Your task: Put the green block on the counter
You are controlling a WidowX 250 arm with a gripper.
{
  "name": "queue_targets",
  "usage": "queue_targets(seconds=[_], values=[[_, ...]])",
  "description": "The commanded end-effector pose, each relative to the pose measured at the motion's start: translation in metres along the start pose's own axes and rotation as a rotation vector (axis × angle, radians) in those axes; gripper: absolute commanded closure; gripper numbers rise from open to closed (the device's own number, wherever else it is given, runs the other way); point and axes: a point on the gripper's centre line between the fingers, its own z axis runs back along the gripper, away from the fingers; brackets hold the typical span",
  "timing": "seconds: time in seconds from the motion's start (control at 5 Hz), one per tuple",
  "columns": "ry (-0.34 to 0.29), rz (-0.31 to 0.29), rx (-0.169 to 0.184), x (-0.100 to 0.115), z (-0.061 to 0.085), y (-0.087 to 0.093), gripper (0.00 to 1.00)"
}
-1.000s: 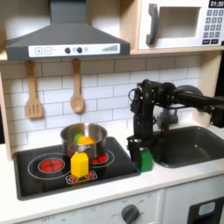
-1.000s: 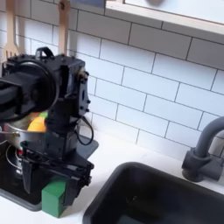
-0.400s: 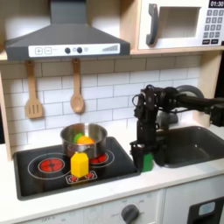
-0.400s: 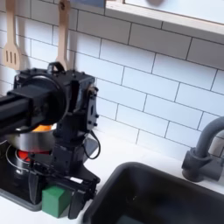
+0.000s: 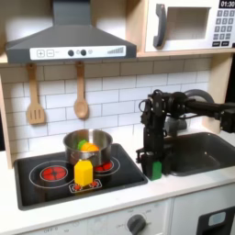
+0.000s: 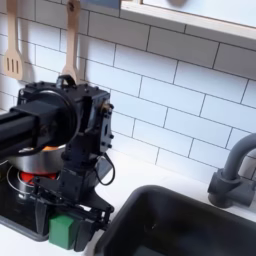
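The green block [image 5: 157, 170] [image 6: 62, 232] rests low on the strip of white counter [image 5: 184, 188] [image 6: 112, 192] between the stovetop and the sink, right at the stovetop's edge. My gripper [image 5: 152, 167] [image 6: 64, 226] points straight down over it, and its black fingers [image 6: 88, 226] stand on either side of the block with small gaps showing. It looks open around the block. The arm reaches in from the first exterior view's right.
A black stovetop [image 5: 46, 176] carries a yellow block [image 5: 83, 173] and a steel pot [image 5: 87, 145] with orange and green pieces inside. The dark sink [image 5: 197, 151] and grey faucet [image 6: 228, 172] lie just beyond the gripper. Wooden utensils [image 5: 35, 99] hang on the tiled wall.
The gripper has closed a little around the green block, and its fingers still flank it. The block has stayed where it was.
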Motion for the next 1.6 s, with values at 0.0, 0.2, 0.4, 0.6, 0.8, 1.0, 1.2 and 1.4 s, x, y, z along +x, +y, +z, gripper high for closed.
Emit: queue_targets(seconds=[0.0,0.2,0.4,0.6,0.8,1.0,1.2,1.4], values=[[0.006,0.008,-0.006,0.003,0.002,0.002,1.0],[0.015,0.003,-0.014,0.005,0.005,0.001,1.0],[0.013,-0.026,-0.047,0.004,0.015,-0.009,1.0],[0.022,-0.046,-0.069,0.005,0.025,-0.017,1.0],[0.016,-0.055,-0.075,0.008,0.027,-0.024,1.0],[0.036,-0.11,-0.068,0.005,0.022,-0.045,1.0],[0.039,-0.155,-0.044,0.004,0.011,-0.067,1.0],[0.023,-0.181,-0.033,0.004,0.001,-0.088,1.0]])
